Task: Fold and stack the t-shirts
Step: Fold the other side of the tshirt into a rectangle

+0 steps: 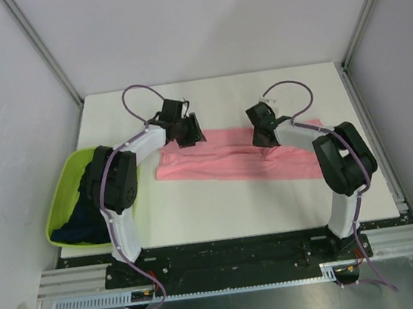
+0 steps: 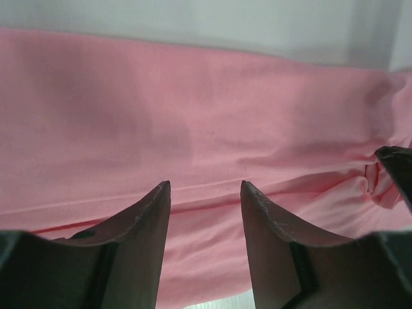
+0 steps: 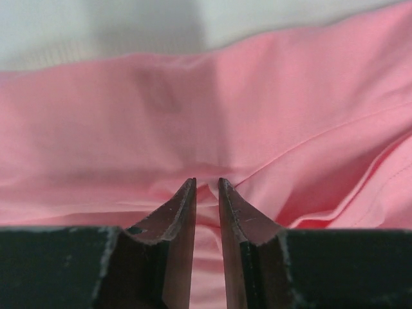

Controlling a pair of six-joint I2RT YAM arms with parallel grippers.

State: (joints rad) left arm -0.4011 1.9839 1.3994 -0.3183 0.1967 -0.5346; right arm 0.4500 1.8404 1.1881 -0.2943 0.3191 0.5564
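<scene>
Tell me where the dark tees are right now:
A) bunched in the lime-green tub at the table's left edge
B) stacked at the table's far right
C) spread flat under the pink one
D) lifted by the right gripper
A: the dark t-shirts lie bunched in the lime-green tub, and only the salmon-pink t-shirt is spread on the table.

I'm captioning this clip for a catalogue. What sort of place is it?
Probably a lab robot cell, not a home: left arm and right arm bolted to a base plate, a white table boxed in by blank panels on aluminium framing, with a pink t-shirt and a green tub.
</scene>
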